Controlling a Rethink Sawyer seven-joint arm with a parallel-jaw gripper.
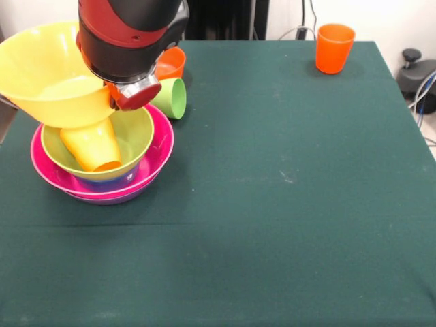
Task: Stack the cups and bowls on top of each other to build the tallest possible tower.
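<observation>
- Front view, and only this one was given: the tower (102,160) was seen at the desk's (286,204) left side, built from a purple bowl (112,198) at the bottom, a pink bowl (153,160) nested in it, a sliver of blue bowl (109,182) and then a light green bowl (133,136).
- A yellow-orange cup (90,144) was lying tilted inside the green bowl, base pointing down and toward the camera, so a wobbly seat for anything placed on top was expected.
- The big yellow bowl (44,75) was held up above the pile, tipped, right against the arm's (129,34) wrist. The pincer was hidden behind that wrist, so open or closed couldn't be told.
- Everything looked like thin glossy plastic: light, stiff, slick, not breakable. Rims were judged the best grab spot on bowls; cups could be pinched across the wall.
- A light green cup (170,97) was lying on its side just behind the pile, with an orange cup (170,63) beside it.
- An orange cup (334,48) was left upright, well apart, at the far right.
- The desk was covered in matte green cloth, so little sliding was expected.
</observation>
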